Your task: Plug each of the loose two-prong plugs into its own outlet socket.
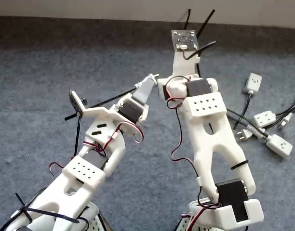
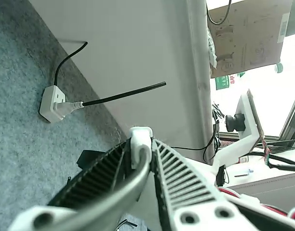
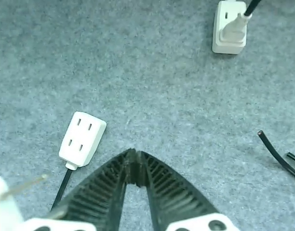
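Three white outlet blocks lie on the grey carpet at the right: a far outlet [image 1: 253, 83], a middle outlet [image 1: 264, 118] and a near outlet [image 1: 281, 145]. A loose two-prong plug [image 1: 242, 134] lies between the last two. My left gripper [image 1: 146, 87] is shut over the carpet's middle, with something white between its fingers [image 2: 162, 166]. My right gripper [image 3: 133, 166] is also shut and holds nothing. It points down at an empty outlet [image 3: 82, 139], with a loose plug's prong [image 3: 22, 186] close by. Farther off lies an outlet with a white plug in it [image 3: 229, 26].
Black cords [image 1: 244, 113] tangle among the outlets at the right. The outlet with a plug in it [image 2: 52, 103] sits by the pale wall [image 2: 138, 48]. The two arms stand close together in the middle. Bare carpet [image 1: 51, 62] stretches to the left.
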`<control>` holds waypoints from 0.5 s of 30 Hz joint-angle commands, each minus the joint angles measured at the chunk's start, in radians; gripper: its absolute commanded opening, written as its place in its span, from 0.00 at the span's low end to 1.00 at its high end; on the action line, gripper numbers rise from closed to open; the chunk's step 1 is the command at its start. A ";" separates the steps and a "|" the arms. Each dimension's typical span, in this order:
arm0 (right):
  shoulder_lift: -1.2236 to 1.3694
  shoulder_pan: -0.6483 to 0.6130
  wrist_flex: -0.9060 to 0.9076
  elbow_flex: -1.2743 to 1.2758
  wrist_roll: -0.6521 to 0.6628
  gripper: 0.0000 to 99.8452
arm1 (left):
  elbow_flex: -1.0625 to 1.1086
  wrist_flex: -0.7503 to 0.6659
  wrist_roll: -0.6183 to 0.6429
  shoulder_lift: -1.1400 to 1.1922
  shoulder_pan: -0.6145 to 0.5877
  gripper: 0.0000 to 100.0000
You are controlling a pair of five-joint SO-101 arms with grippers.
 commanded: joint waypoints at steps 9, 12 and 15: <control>-0.042 -0.002 -0.096 -0.053 0.029 0.01 | 0.015 -0.025 -0.009 -0.013 0.041 0.01; -0.042 -0.002 -0.111 -0.053 0.044 0.01 | 0.015 -0.021 -0.009 -0.013 0.041 0.01; -0.042 -0.005 -0.117 -0.053 0.044 0.01 | 0.016 -0.021 -0.011 -0.013 0.042 0.01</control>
